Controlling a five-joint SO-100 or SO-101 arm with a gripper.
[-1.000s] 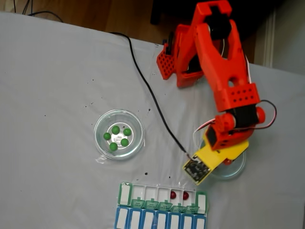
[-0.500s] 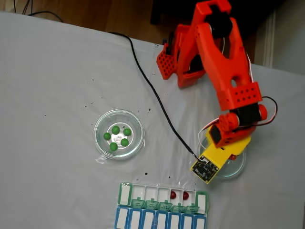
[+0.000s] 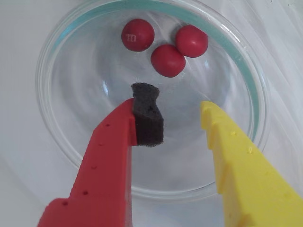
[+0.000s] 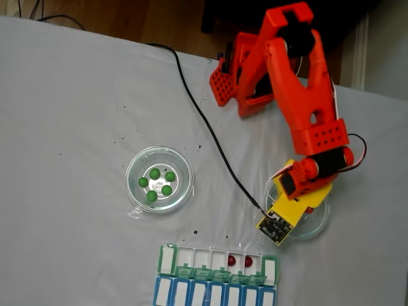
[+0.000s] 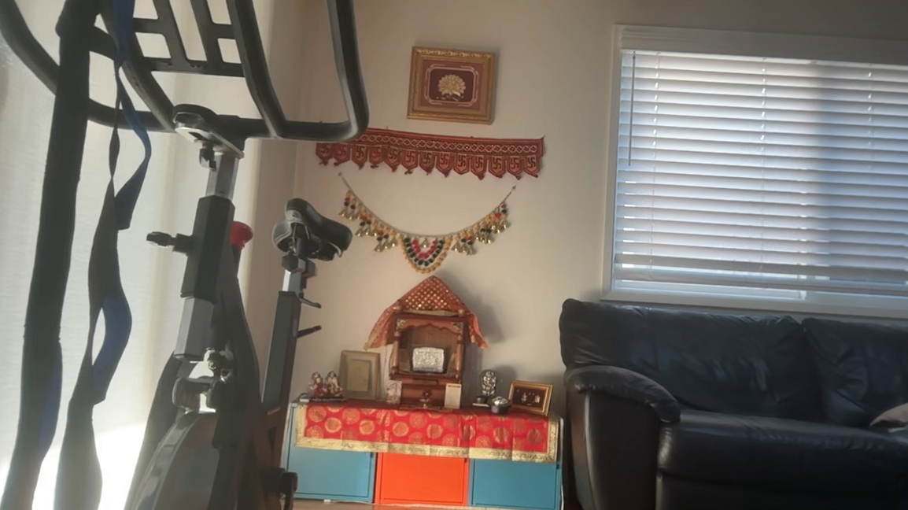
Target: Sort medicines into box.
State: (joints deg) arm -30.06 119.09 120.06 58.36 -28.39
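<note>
We see the end effector (image 3: pixel 177 111) spread wide and empty above the glass dish (image 3: pixel 57 142), three red balls (image 3: pixel 166 60) bunched at the dish's far rim. Closing there, we risk squirting one ball away or trapping two together.

Even, soft daylight covers the white table (image 4: pixel 76 115) in the fixed view, which is slightly soft in focus. The wrist view is bright and washed out, with glare on the glass dish (image 3: pixel 246 90) rim. In the other view, window blinds (image 5: pixel 782 172) glow; the exercise bike (image 5: pixel 215 295) stands backlit, nearly silhouetted.
</note>
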